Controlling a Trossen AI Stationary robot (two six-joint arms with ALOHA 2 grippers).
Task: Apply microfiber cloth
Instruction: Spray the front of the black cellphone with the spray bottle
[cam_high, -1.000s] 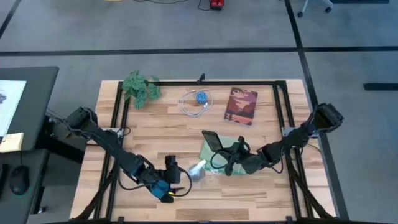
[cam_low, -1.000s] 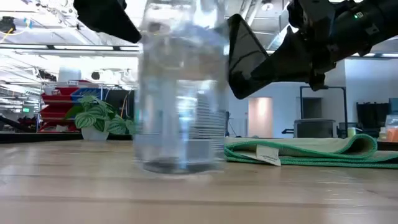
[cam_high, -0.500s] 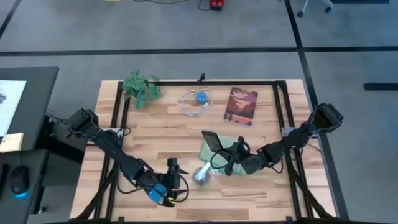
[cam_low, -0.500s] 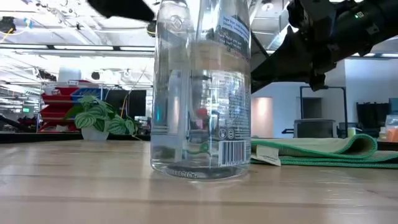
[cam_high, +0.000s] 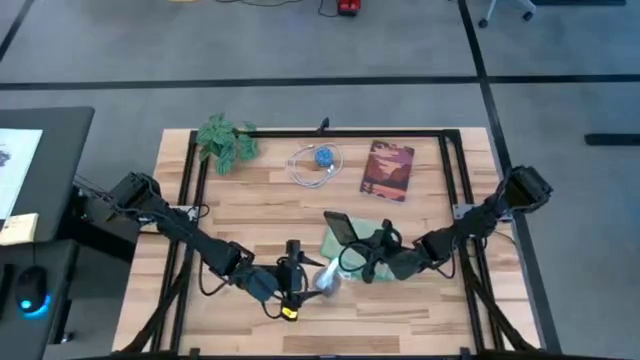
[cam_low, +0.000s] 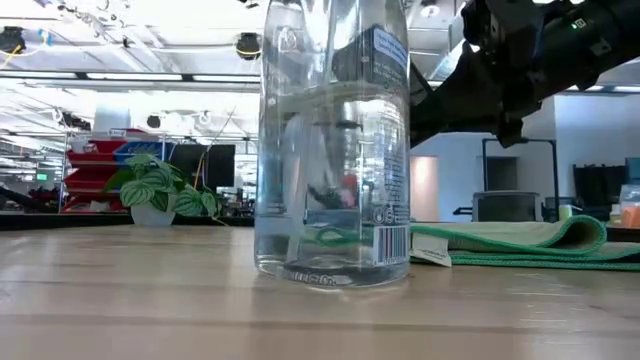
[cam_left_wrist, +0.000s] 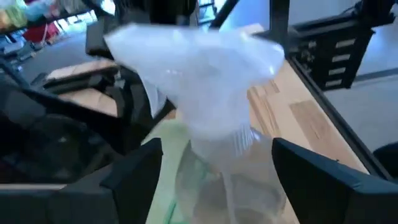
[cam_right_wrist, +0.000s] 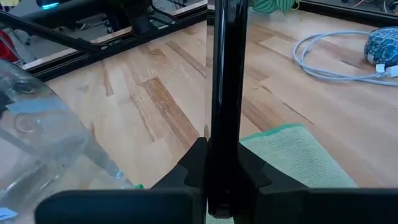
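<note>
High view: we count one microfiber cloth (cam_high: 352, 243) near the table's (cam_high: 420, 300) front edge, one clear bottle (cam_high: 327, 280) beside it. Left gripper (cam_high: 297, 285) open around the bottle. Right wrist view: right gripper (cam_right_wrist: 221, 180) clamps one black phone (cam_right_wrist: 226, 74).

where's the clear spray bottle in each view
High view: the spray bottle stands near the table's front edge, between the left gripper and the right gripper.
Low view: it fills the centre foreground.
Left wrist view: its white head and neck sit between that arm's open jaws.
Right wrist view: its body shows at the picture's edge.
Shared landmark: the microfiber cloth beside it.
</note>
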